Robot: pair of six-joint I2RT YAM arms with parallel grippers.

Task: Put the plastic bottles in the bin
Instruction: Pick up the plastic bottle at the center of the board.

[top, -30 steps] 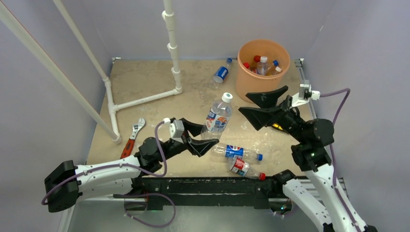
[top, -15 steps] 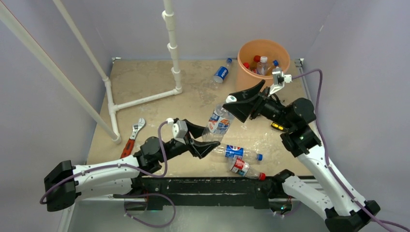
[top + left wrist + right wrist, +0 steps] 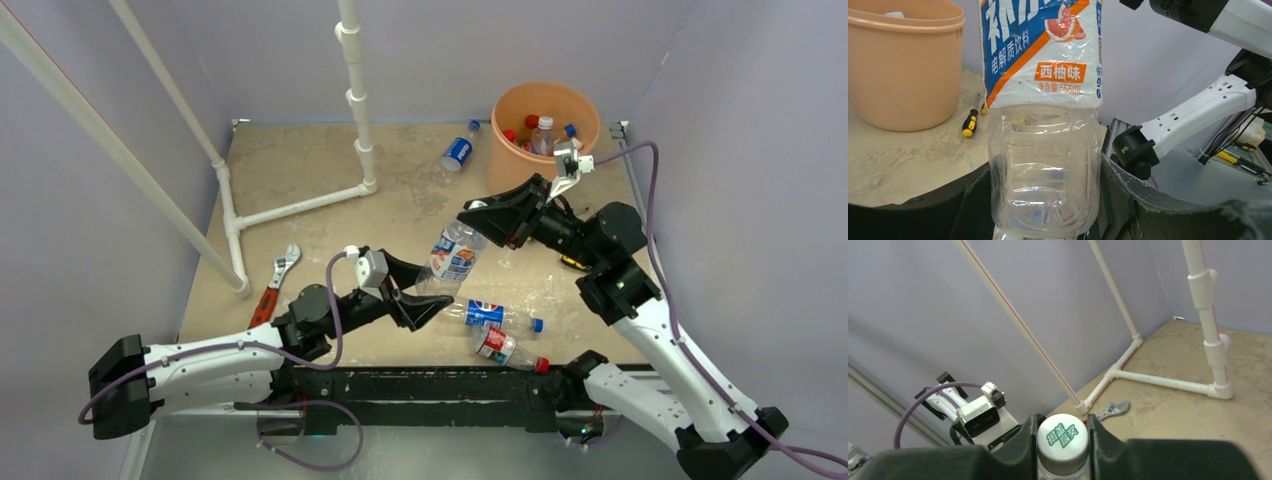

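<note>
A clear plastic bottle [image 3: 453, 250] with a blue, white and orange label is held tilted above the table between both arms. My left gripper [image 3: 430, 288] is shut on its base; the left wrist view shows the ribbed base [image 3: 1043, 165] pressed between both black fingers. My right gripper [image 3: 476, 213] is shut on its white cap [image 3: 1062, 436]. The orange bin [image 3: 510, 170] stands at the back right with several bottles [image 3: 541, 132] inside. A blue-labelled bottle [image 3: 458, 152] lies left of the bin. Two bottles [image 3: 490, 314] [image 3: 505, 349] lie by the near edge.
A white pipe frame [image 3: 300, 205] stands on the left half of the table. A red-handled wrench [image 3: 274, 284] lies near its front leg. A yellow-and-black screwdriver [image 3: 970, 122] lies beside the bin [image 3: 903, 75]. Pale lavender walls close in the table.
My right gripper swung left from beside the bin to the top of the held bottle and shut on its cap. The left gripper kept its hold and stayed put.
</note>
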